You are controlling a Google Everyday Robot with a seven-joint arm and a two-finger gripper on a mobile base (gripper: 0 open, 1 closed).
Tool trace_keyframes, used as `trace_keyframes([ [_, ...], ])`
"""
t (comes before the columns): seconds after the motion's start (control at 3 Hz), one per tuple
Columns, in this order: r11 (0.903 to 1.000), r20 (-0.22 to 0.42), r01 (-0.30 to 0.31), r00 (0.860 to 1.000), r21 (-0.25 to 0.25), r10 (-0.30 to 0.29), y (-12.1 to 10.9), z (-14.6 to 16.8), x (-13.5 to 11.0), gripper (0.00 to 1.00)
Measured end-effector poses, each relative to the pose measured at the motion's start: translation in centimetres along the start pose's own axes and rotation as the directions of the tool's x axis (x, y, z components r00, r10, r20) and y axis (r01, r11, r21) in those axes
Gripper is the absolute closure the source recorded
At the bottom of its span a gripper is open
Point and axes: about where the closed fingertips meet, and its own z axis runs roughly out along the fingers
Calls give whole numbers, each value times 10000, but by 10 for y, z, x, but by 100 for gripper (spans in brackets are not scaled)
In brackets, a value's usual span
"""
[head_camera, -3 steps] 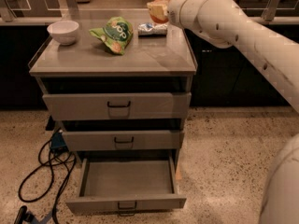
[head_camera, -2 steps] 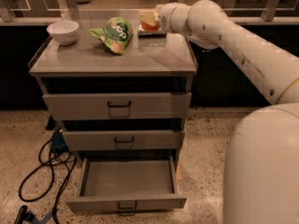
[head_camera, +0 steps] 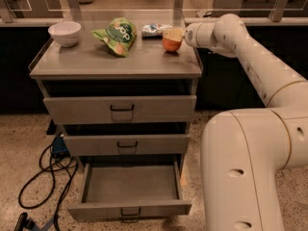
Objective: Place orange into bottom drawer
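The orange (head_camera: 170, 44) is at the right of the grey cabinet top (head_camera: 96, 61), about midway front to back, low over the surface; I cannot tell whether it touches. My gripper (head_camera: 174, 36) reaches in from the right and is shut on the orange, with a pale finger (head_camera: 176, 33) over its top. The bottom drawer (head_camera: 129, 209) is pulled out at floor level, well below and to the left of the gripper. Its inside shows nothing in it.
A white bowl (head_camera: 65, 32), a green snack bag (head_camera: 116, 35) and a small foil packet (head_camera: 154, 29) lie on the cabinet top. The top drawer (head_camera: 120, 109) and middle drawer (head_camera: 126, 144) stand slightly out. Black cables (head_camera: 43, 177) lie on the floor at left. My arm's bulky body (head_camera: 250, 172) fills the right.
My gripper has moved with the orange from the back edge of the cabinet top, first left, then forward and down toward the front right of the top.
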Motion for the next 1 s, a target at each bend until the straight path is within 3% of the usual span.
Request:
trace_keyframes([
  [0.33, 9999, -81, 56, 10000, -128, -57, 9, 6, -2, 100],
  [1.0, 9876, 189, 1412, 9899, -693, -1402, 80, -6, -80, 100],
])
